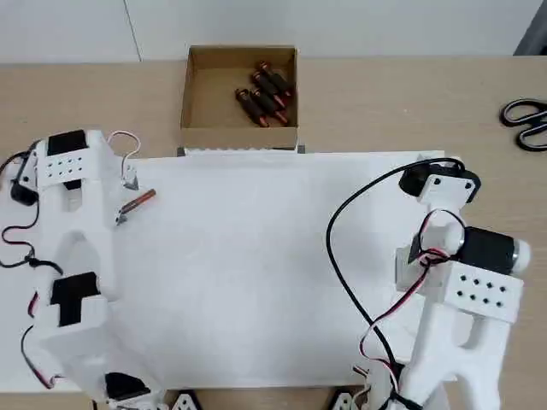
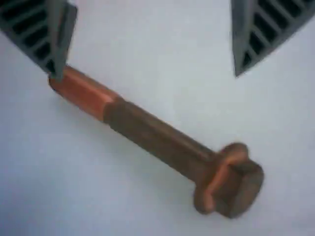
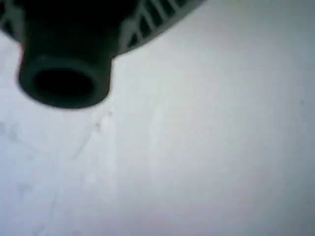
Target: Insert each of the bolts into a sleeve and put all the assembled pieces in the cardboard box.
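Pale wooden bench (image 1: pixel 359 94), most of it under a white sheet (image 1: pixel 256 273). At far left the left pincer (image 2: pixel 147 69) hangs low over the sheet w/ jaws spread wide and nothing gripped. One tip sits right at the orange threaded end of the bolt (image 2: pixel 157 137), the other is well apart from it. The bolt lies flat on the sheet, head pointing away from that tip.

Centre back, the cardboard box (image 1: pixel 209 94) already has several assembled pieces (image 1: pixel 265 94) in it, so this looks like the last bolt.

At right, the right pincer (image 1: pixel 436 184) looks clamped on a black sleeve (image 3: pixel 64 81), held off the sheet w/ its open bore facing the wrist camera. Scissors (image 1: pixel 524 121) lie at the far right edge.

Step in hand, prob.: picking up the bolt. Next move calls for centring the jaws across the shank (they're offset now), closing, then lining up w/ the bore.

Hard to tell: the right fingers are mostly lost in dark, and the exact piece count in the box is unclear.
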